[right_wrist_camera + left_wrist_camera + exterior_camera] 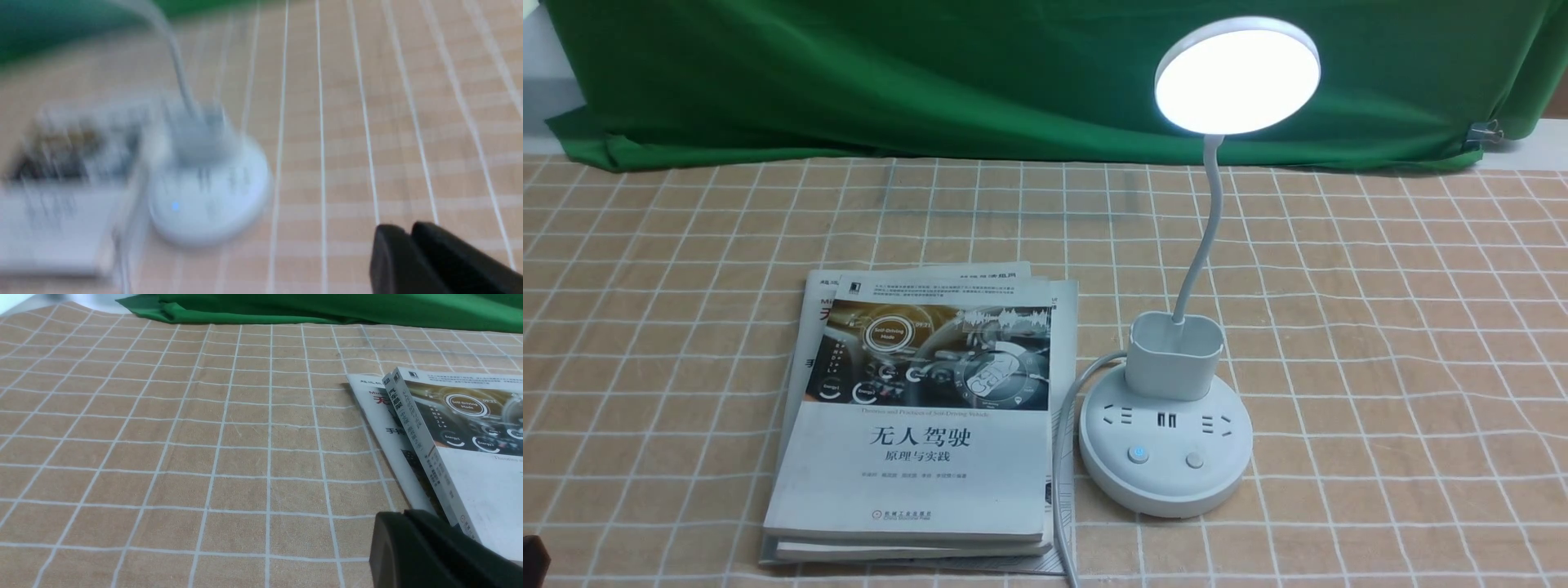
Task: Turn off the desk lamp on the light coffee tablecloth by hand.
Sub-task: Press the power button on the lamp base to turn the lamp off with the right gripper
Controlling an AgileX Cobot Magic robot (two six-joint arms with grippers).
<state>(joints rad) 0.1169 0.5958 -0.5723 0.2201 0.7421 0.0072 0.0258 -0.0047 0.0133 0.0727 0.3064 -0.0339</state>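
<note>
The white desk lamp (1168,457) stands on the light coffee tablecloth (1380,327), right of centre. Its round head (1237,75) glows brightly. On the base, the left button (1138,454) shows a blue light and the right button (1195,461) is plain. In the blurred right wrist view the lamp's base (212,200) lies well apart from my right gripper (408,230), whose fingers are shut together on nothing. My left gripper (404,514) is shut and empty, well above the cloth to the left of the books. Neither hand shows near the lamp in the front view.
A stack of books (923,425) lies just left of the lamp; its edge (433,457) is well apart from my left gripper. The lamp's white cable (1062,457) runs between books and base toward the front edge. A green backdrop cloth (931,73) hangs behind.
</note>
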